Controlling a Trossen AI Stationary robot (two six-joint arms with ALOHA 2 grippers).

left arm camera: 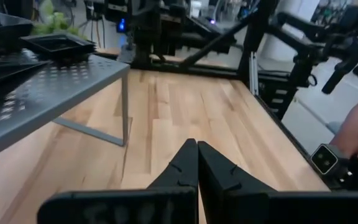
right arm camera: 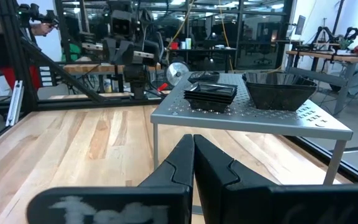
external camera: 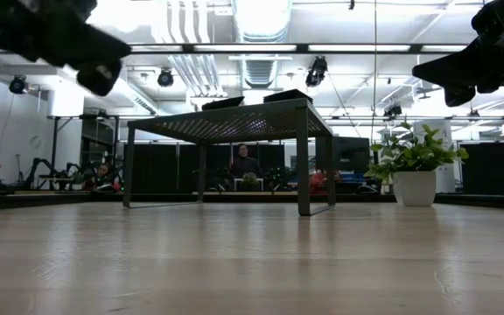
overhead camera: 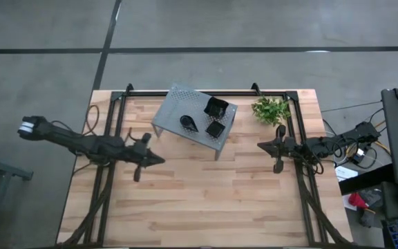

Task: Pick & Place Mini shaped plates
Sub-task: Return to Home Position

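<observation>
The mini shaped plates sit on top of the grey perforated shelf [overhead camera: 193, 120]: a stack of square dishes [overhead camera: 215, 128] [right arm camera: 210, 95], a deeper square dish [overhead camera: 215, 107] [right arm camera: 279, 88] and a teardrop-shaped one [overhead camera: 189, 123]. My left gripper [overhead camera: 159, 160] [left arm camera: 197, 163] hovers shut over the table, left of and nearer than the shelf. My right gripper [overhead camera: 261, 145] [right arm camera: 193, 158] hovers shut to the shelf's right. Neither touches anything.
A small green plant in a white pot [overhead camera: 270, 109] [external camera: 414, 166] stands at the far right of the table, beside the shelf. Black frame rails [overhead camera: 113, 117] run along the table's left, right and far edges. Bare wood [overhead camera: 206, 200] stretches across the near half.
</observation>
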